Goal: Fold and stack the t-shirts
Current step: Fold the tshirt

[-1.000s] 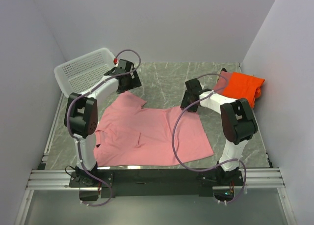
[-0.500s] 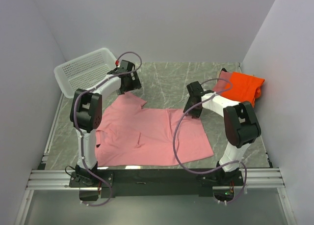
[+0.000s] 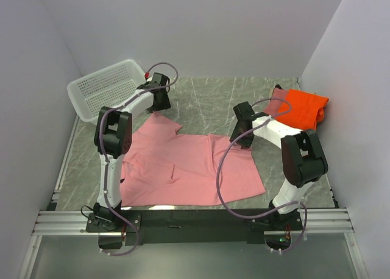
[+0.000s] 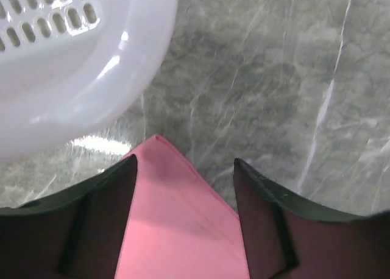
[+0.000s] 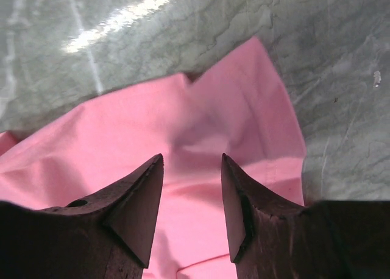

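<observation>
- The left gripper [image 4: 184, 163] stands open, its two dark fingers set either side of the pointed tip of a sleeve, low over the cloth; whether they touch it I cannot tell.
- That sleeve belongs to the light pink t-shirt [image 3: 183, 166] and points toward the far left corner of the table [image 3: 207, 99], ending just beside the white basket [image 3: 91, 93].
- The right gripper [image 5: 192, 160] is open too, its tips over the shirt's far right corner, close above the rumpled cloth.
- The pink shirt lies spread nearly flat, long axis running left to right, neck end apparently toward the left edge and hem toward the right; soft folds crease its middle.
- Bare grey veined marble, smooth and glossy, lies open between the two grippers along the far edge, and narrowly at the shirt's right.
- The basket is hard perforated plastic with a rounded rim.
- The orange t-shirt [image 3: 301, 105] sits folded in the far right corner, with dusty rose cloth [image 3: 279, 97] showing at its left side.
</observation>
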Controlling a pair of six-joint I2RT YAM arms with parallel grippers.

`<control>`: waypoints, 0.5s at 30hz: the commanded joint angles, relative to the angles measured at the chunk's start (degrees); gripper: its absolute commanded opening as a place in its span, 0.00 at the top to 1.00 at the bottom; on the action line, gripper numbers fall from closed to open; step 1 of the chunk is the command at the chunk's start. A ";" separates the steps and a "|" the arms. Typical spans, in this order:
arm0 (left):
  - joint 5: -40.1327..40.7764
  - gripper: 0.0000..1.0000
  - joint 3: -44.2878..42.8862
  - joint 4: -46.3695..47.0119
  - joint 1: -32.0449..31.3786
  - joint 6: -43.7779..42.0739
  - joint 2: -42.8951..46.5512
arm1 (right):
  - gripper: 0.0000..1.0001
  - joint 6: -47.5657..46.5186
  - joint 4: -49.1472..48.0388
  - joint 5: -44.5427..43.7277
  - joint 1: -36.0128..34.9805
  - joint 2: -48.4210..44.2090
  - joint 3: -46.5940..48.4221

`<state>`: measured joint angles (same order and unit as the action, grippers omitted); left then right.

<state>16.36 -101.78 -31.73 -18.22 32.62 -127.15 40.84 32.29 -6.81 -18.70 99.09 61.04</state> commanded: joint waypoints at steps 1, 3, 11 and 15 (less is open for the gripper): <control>2.62 0.35 -3.95 -1.06 0.11 -2.12 -1.60 | 0.50 -0.15 0.75 -1.19 0.33 -5.04 0.49; 2.80 0.38 -4.13 -1.32 0.11 -2.12 -2.31 | 0.50 -0.32 1.36 -1.28 0.33 -6.09 1.54; 3.07 0.47 -3.70 -1.77 0.11 -1.33 -3.10 | 0.50 -0.85 5.23 -2.95 0.68 -12.16 5.32; 3.41 0.55 -3.95 -1.84 0.11 -1.60 -3.71 | 0.49 -1.03 5.68 -2.51 1.56 -14.01 6.29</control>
<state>18.41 -103.57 -33.10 -18.22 31.51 -130.13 40.47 36.42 -7.88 -18.17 87.72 64.93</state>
